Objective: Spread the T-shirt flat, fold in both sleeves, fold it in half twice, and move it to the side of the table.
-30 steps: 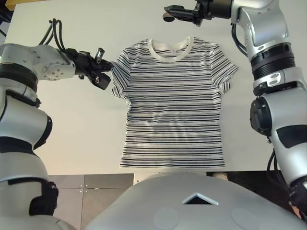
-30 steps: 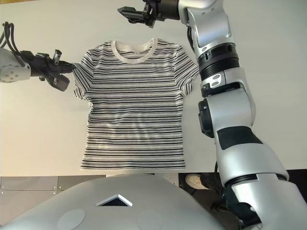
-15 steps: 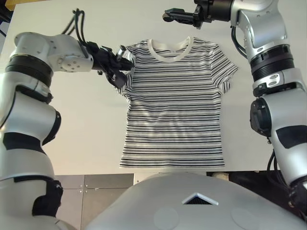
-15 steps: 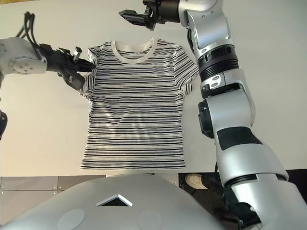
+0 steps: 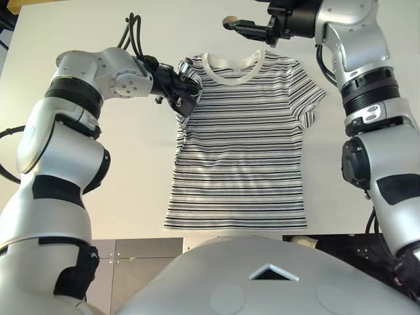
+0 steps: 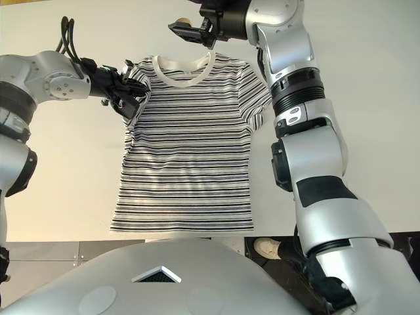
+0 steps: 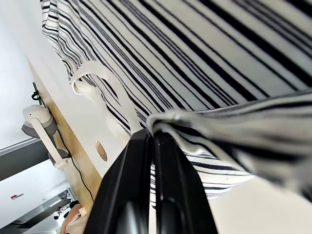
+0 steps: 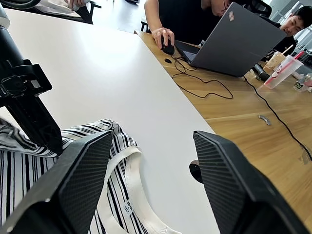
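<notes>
Striped T-shirt (image 5: 239, 138) flat, long axis collar-to-hem. Sleeve (image 7: 229, 129) is pinched by L gripper (image 5: 190, 92) just left of collar (image 5: 231, 65); inward pull judged next. R gripper (image 5: 239, 25), agape, is held beyond collar.

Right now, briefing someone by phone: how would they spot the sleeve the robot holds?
On the white table lies a striped T-shirt. Its sleeve on the robot's left is pinched in the left fingers and folded inward; the right sleeve lies flat.
</notes>
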